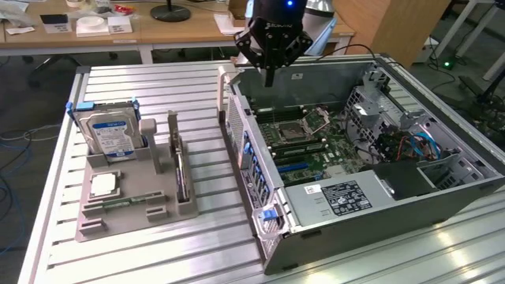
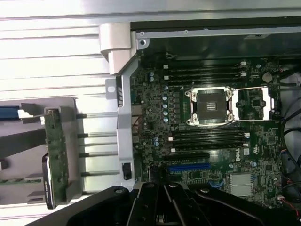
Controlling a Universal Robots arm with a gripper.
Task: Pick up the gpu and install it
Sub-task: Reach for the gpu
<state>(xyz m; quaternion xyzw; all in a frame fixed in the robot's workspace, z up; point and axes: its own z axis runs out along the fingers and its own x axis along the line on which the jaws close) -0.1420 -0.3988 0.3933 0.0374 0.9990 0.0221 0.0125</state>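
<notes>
- The gpu (image 1: 183, 177) stands on its long edge in a slot of the grey holder (image 1: 134, 216), in the lower-left half of the exterior view.
- The holder lies on the slatted metal desk (image 1: 158, 83), just beside the open computer case (image 1: 442, 195), on the exterior view's left of it.
- The pincer (image 1: 270, 80) hangs at the upper centre of the exterior view, over the far end of the case. It is well apart from the gpu, with the case's side wall between the two.
- In the wrist view the gpu (image 2: 55, 155) appears as a narrow green circuit-board strip with a dark part along one side, outside the case wall.
- The card is seen edge-on in the exterior view, so its faces and bracket are hard to make out. Its lower edge is hidden inside the holder slot.
- The top edge of the exterior view cuts off the arm above the pincer. In the wrist view the frame edge cuts off part of the pincer (image 2: 162, 209).
- The pincer's fingers are closed together and point down towards the motherboard (image 1: 304, 148). Nothing is held between them, and no contact with any part can be seen.
- A hard drive (image 1: 115, 133) stands upright at the far end of the holder, and a square silver chip (image 1: 104, 184) lies flat nearer the front.
</notes>
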